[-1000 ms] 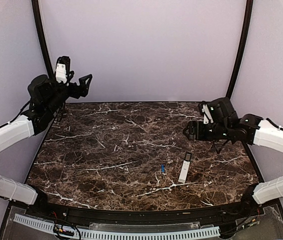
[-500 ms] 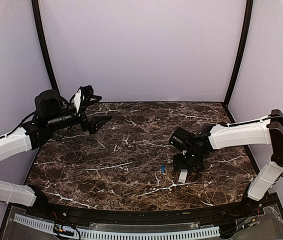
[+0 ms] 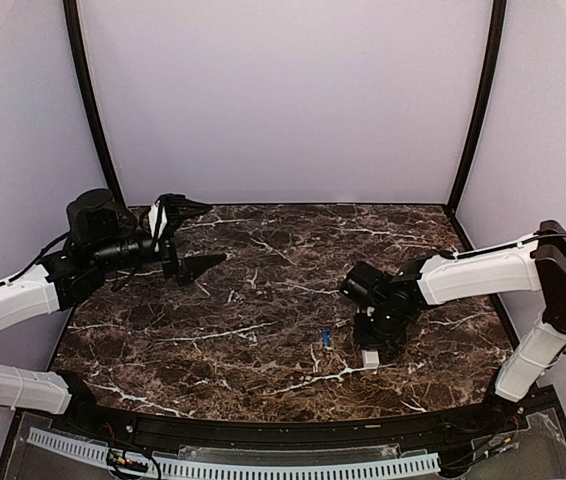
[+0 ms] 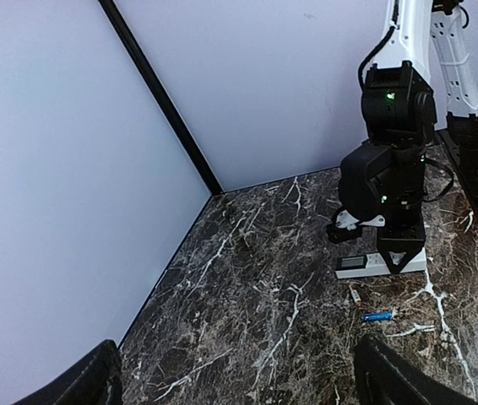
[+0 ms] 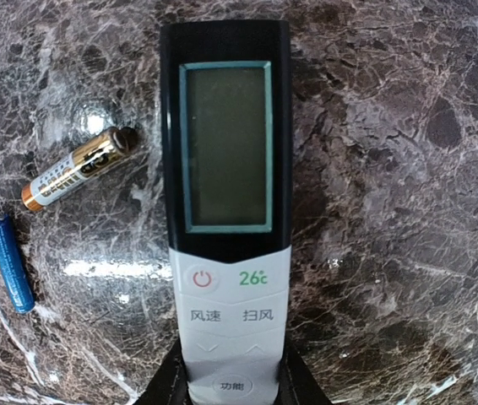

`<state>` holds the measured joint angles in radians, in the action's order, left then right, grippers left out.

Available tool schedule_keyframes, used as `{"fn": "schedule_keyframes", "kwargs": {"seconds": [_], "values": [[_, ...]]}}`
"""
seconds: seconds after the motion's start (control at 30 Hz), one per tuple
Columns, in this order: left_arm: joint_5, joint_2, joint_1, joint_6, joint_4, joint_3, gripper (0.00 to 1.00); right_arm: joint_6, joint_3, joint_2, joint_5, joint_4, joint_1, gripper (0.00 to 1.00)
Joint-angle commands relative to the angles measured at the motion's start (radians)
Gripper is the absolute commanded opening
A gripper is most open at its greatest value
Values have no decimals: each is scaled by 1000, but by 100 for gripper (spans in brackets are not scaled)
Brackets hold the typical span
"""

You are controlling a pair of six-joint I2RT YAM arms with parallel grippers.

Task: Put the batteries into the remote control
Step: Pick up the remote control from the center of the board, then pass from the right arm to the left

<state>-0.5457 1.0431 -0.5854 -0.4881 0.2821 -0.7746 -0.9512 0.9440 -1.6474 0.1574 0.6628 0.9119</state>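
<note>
Remote control [image 5: 226, 211] lies face up on the dark marble table [image 3: 213, 330], toward the robot's right side, with its white button end nearest the arm bases and its black display end pointing away. The right gripper [image 3: 373, 340] stands straight down over the button half. In the wrist view its two dark fingers [image 5: 165, 386] sit flush against the remote's long edges, one on each side with no gap showing, so the gripper is clamped on the remote control, which looks to rest flat on the marble. The screen is a blank grey-green, and below it are a red power symbol and a green "26" mark. Two loose cells lie just beside the remote on the side toward the left arm, touching neither the remote nor the fingers. A gold-and-black battery [image 5: 76, 169] lies tilted alongside the display. A blue battery [image 5: 11, 263] lies a little farther out and nearer the bases, roughly parallel to the remote. Farther back and well apart, the left gripper [image 3: 195, 237] hangs above the far-left marble, its jaws spread wide and empty. Behind it rises a pale lavender wall [image 3: 283, 100].
</note>
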Motion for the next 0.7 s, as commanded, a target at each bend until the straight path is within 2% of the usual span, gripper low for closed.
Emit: {"fn": "schedule_keyframes", "kwargs": {"seconds": [0.0,0.03,0.2,0.33,0.5,0.67], "values": [[-49,-14,-56,-140,-60,28,94,25,-30,32,-25,18,5,4],[-52,-13,-70,-209,-80,25,93,50,-27,46,-42,19,5,0],[36,-31,-293,-544,-237,29,92,274,47,147,-217,67,8,0],[201,-2,-427,-702,-352,10,92,399,126,210,-360,109,31,0],[243,32,-493,-742,-367,5,92,464,214,190,-533,-20,110,0],[250,73,-509,-714,-363,-6,93,528,366,48,-561,-10,186,0]]}}
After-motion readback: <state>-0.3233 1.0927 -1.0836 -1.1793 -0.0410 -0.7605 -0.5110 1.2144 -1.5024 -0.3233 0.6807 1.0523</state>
